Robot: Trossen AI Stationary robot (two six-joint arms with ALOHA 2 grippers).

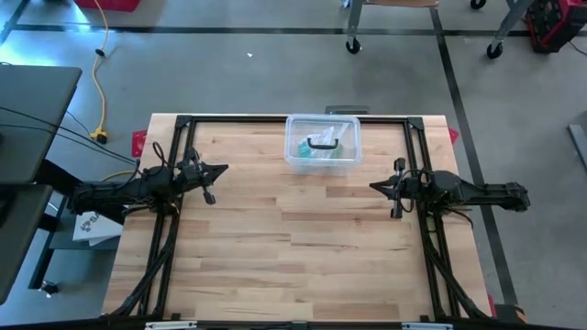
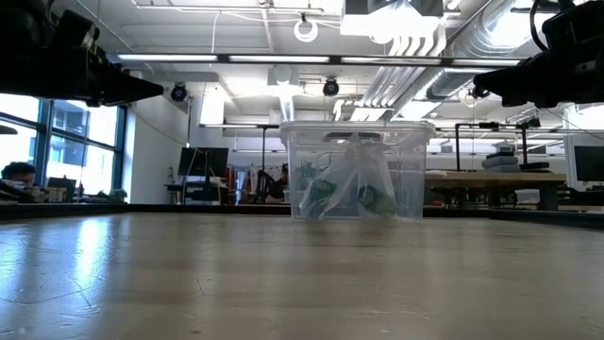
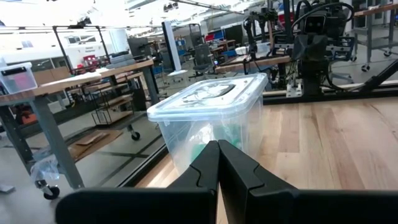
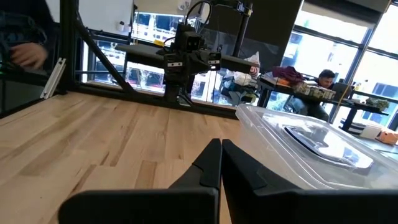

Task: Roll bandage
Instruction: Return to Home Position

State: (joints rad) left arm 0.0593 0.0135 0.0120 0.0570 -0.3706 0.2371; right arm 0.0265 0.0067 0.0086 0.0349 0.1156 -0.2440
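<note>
1. The table point(image 1: 303, 257) is of light wood, in long planks, some pale and some a little more brown.
2. The box point(image 1: 292, 137) is clear and has no colour; the handle point(image 1: 322, 143) on its lid is black.
3. The bandages point(image 2: 326, 195) inside the box are green, one darker than the other, behind a clear bag point(image 2: 357, 162).
4. The left gripper point(image 1: 223, 170) and the right gripper point(image 1: 372, 187) are black.
5. The frame point(image 1: 238, 119) along the table edge is black.
6. The floor point(image 1: 229, 64) is grey, and the cable point(image 1: 99, 82) on it is yellow.

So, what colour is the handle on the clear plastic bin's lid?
The curved lid handle is black; high view best.
</note>
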